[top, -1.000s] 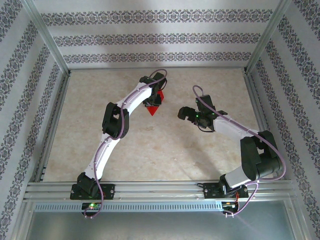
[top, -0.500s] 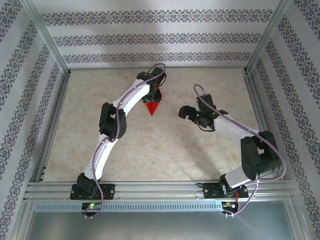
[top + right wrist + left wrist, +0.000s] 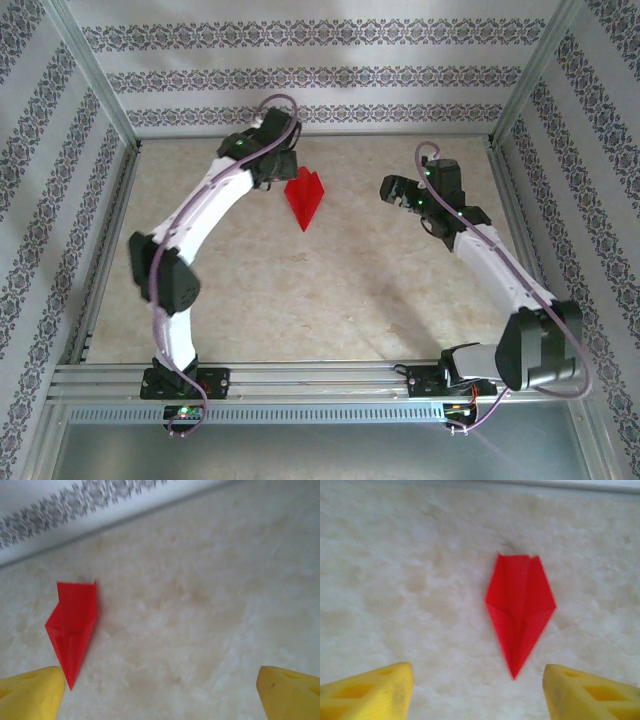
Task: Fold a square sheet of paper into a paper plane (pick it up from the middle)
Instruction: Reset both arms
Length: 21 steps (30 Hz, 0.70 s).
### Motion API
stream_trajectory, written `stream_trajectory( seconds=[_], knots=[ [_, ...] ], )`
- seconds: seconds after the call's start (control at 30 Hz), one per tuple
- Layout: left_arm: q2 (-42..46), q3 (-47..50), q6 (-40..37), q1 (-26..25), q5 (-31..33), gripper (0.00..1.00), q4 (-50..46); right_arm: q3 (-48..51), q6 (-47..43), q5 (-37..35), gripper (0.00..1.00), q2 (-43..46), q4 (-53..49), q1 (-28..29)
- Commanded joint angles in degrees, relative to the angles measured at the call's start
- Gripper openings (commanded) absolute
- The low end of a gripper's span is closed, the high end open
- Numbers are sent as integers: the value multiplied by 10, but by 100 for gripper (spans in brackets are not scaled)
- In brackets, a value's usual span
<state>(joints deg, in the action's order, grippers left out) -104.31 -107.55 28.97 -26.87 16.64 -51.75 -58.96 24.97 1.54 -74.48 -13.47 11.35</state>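
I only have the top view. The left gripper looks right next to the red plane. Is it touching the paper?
Observer: No. The left wrist view shows the plane flat on the table, clear of the left gripper's yellow fingers.
Operator: Can you see the folds?
Observer: Yes: a centre crease, two side flaps and a notched blunt end.
Operator: And the right gripper?
Observer: Its wrist view shows the right gripper open wide, holding nothing.
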Motion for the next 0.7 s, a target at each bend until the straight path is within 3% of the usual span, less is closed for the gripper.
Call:
stream_trajectory(
  seconds=[0.0,0.17,0.27,0.4,0.57,0.67],
  knots=[
    [92,160,-33,25,93,80,137,-2,-78,-76,98,35,-6,-7],
    [287,431,-70,56,199,99,309,91,-95,-189,98,105,43,-7],
    [390,579,-104,79,233,100,420,169,-93,-219,98,145,92,-18],
    [493,736,-138,120,228,99,547,257,-120,-245,98,166,186,-31],
    [525,856,-191,149,222,99,678,308,-154,-268,98,129,280,-48],
    [501,897,-228,166,165,99,746,317,-190,-218,98,93,326,-54]
  ],
)
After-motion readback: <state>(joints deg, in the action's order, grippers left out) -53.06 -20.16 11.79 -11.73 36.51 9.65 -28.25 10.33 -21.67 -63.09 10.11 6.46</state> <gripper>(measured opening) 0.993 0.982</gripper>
